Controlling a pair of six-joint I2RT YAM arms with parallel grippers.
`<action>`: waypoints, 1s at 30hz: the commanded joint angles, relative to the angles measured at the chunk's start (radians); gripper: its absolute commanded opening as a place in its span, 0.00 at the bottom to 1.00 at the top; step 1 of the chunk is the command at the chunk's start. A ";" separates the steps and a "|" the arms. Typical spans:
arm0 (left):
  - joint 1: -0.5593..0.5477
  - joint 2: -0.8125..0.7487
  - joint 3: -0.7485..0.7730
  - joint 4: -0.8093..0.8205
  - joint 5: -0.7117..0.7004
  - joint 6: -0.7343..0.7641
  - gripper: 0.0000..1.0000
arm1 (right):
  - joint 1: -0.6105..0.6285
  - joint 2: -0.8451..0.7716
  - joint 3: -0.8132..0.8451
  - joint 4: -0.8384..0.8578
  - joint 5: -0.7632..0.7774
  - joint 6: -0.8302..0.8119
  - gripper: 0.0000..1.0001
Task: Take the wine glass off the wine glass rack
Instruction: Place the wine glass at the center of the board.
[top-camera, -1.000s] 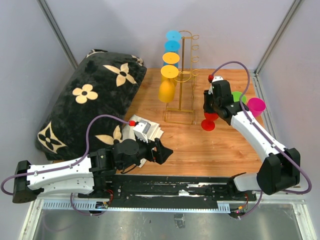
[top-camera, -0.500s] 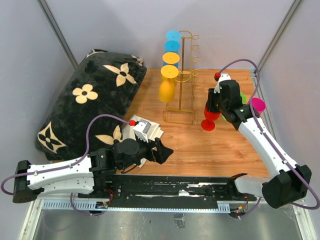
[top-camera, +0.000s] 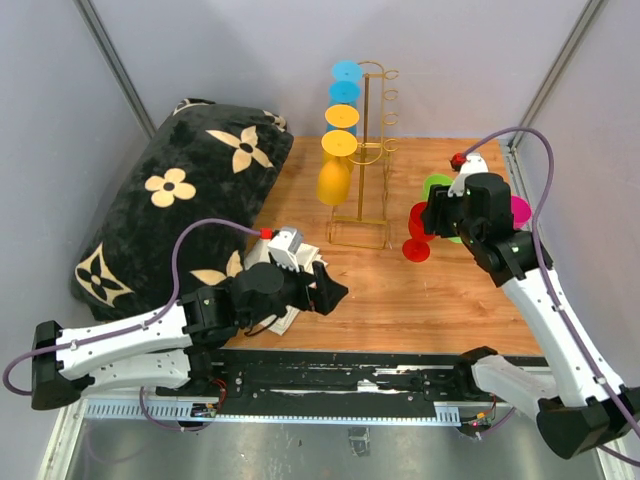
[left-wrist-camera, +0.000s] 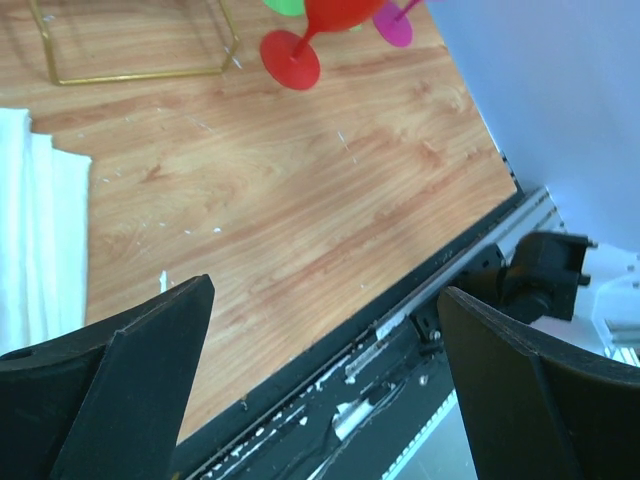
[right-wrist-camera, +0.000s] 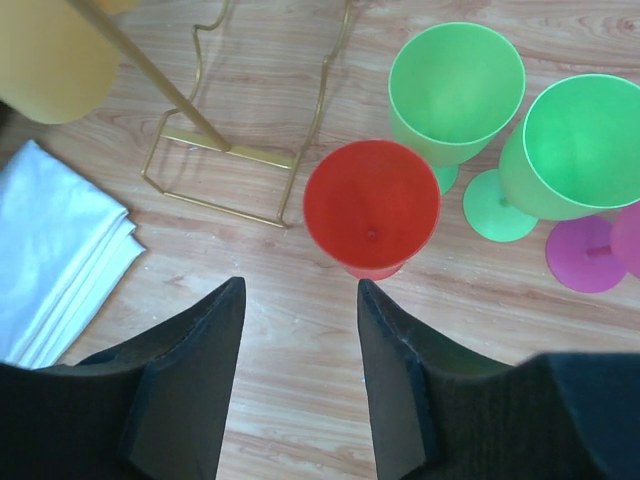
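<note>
The gold wire wine glass rack (top-camera: 367, 150) stands at the back of the table; its base also shows in the right wrist view (right-wrist-camera: 215, 150). Several blue and yellow wine glasses (top-camera: 338, 143) hang on its left side. A red wine glass (top-camera: 415, 240) stands upright on the wood to the right of the rack base. My right gripper (top-camera: 432, 215) is open and empty just above and beside it; in the right wrist view the red glass (right-wrist-camera: 372, 205) sits just beyond my open right gripper (right-wrist-camera: 300, 290). My left gripper (top-camera: 325, 290) is open and empty near the front edge.
Two green glasses (right-wrist-camera: 455, 85) and a magenta glass (top-camera: 518, 210) stand right of the red one. A folded white cloth (top-camera: 290, 262) lies under the left arm. A black flowered pillow (top-camera: 180, 200) fills the left side. The table's front rail (left-wrist-camera: 400, 330) is below my left gripper.
My right gripper has let go of the red glass, which now stands on the table, and has drawn back up and to the right. The left arm shifted slightly.
</note>
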 joint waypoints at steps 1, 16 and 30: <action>0.098 0.020 0.069 -0.050 0.069 -0.020 1.00 | -0.009 -0.075 -0.028 -0.039 -0.057 0.031 0.51; 0.634 0.045 0.228 0.064 0.504 -0.035 1.00 | -0.009 -0.287 -0.178 0.046 -0.268 0.143 0.90; 0.752 0.363 0.523 0.156 0.575 -0.099 0.95 | -0.008 -0.348 -0.205 0.041 -0.307 0.198 0.98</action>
